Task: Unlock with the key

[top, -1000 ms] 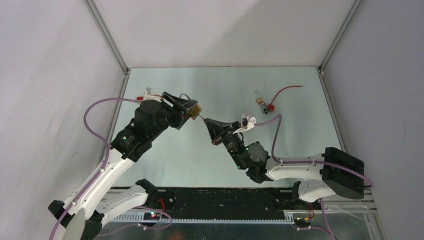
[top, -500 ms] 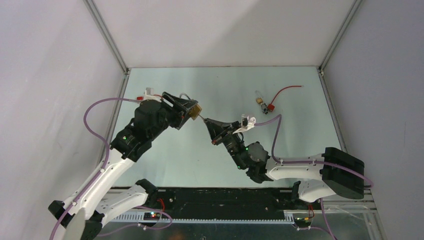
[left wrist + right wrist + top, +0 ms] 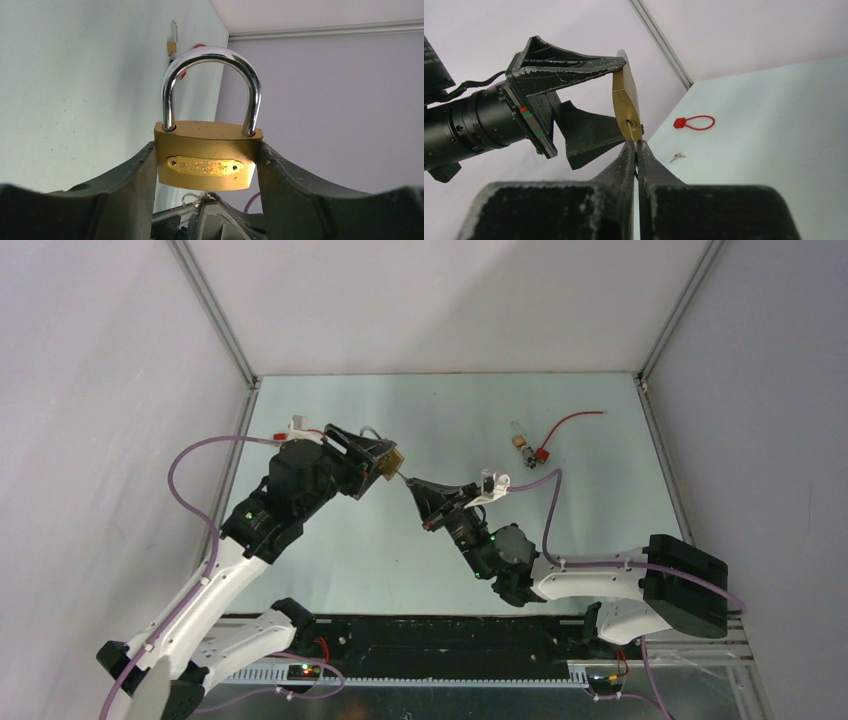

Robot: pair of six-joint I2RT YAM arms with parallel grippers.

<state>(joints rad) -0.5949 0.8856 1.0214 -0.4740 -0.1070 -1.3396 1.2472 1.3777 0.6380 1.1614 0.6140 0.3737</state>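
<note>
My left gripper [image 3: 383, 462] is shut on the sides of a large brass padlock [image 3: 207, 160] and holds it in the air; its silver shackle [image 3: 210, 55] is seated in the body. My right gripper [image 3: 634, 145] is shut on the thin silvery key [image 3: 630, 131]. The key's blade sits in the keyhole on the padlock's bottom face [image 3: 628, 120]. In the top view the key [image 3: 403, 476] bridges the padlock [image 3: 393, 459] and my right gripper [image 3: 413, 484]. A thin wire ring [image 3: 191, 202] hangs by the key under the padlock.
A small brass padlock [image 3: 519, 439] with a red tag and red wire [image 3: 560, 430] lies at the far right of the table. A second red tag [image 3: 694, 122] and a small loose key [image 3: 677, 157] lie on the table beyond my right gripper.
</note>
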